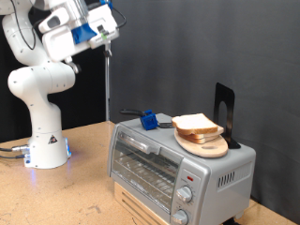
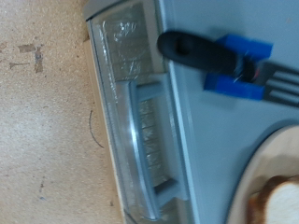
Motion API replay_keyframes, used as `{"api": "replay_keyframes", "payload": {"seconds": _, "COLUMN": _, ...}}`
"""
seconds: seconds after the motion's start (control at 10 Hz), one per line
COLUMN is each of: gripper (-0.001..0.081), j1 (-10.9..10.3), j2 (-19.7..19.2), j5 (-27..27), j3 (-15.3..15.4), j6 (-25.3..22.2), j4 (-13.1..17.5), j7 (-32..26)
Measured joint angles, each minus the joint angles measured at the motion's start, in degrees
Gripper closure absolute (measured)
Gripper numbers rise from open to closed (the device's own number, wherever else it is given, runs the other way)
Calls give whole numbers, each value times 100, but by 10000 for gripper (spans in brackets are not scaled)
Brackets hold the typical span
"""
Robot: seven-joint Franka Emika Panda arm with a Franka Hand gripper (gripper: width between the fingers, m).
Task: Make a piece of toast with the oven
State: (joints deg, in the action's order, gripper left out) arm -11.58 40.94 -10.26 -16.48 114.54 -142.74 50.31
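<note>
Pale piece of toast (image 1: 197, 125) is lying flat on a round wooden plate (image 1: 208, 145) atop the oven (image 1: 178, 164), well below the pincer (image 1: 101, 28); its long axis is indiscernible. Pincer is hanging high, gripping nothing visible; it is open.

White arm (image 1: 39, 80) upright, hand (image 1: 94, 28) raised high, holding nothing

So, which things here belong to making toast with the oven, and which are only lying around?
For the job:
- slice of bread, on the plate on top of the oven
- oven, door closed
- gripper, raised high above the oven

Lying about:
- wooden plate
- black tool in a blue holder
- black stand
</note>
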Motion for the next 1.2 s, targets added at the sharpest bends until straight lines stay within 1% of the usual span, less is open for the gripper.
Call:
{"api": "replay_keyframes", "payload": {"seconds": 0.1, "gripper": 124, "j1": 25, "j2": -181, "j5": -29, "j3": -10, "j6": 185, "j4": -60, "j7": 118}}
{"api": "replay_keyframes", "payload": {"seconds": 0.3, "gripper": 124, "j1": 37, "j2": -614, "j5": -96, "j3": -56, "j6": 406, "j4": -56, "j7": 283}}
{"api": "replay_keyframes", "payload": {"seconds": 0.5, "gripper": 124, "j1": 35, "j2": -1009, "j5": -98, "j3": -89, "j6": 503, "j4": -38, "j7": 250}}
{"api": "replay_keyframes", "payload": {"seconds": 0.7, "gripper": 124, "j1": 32, "j2": -1313, "j5": -94, "j3": -89, "j6": 600, "j4": -49, "j7": 127}}
{"api": "replay_keyframes", "payload": {"seconds": 0.9, "gripper": 124, "j1": 20, "j2": -1496, "j5": -96, "j3": -75, "j6": 665, "j4": -51, "j7": 84}}
{"api": "replay_keyframes", "payload": {"seconds": 1.1, "gripper": 124, "j1": 17, "j2": -1526, "j5": -97, "j3": -63, "j6": 673, "j4": -46, "j7": 94}}
{"api": "replay_keyframes", "payload": {"seconds": 1.2, "gripper": 124, "j1": -10, "j2": -1525, "j5": -305, "j3": -105, "j6": 780, "j4": -70, "j7": -93}}
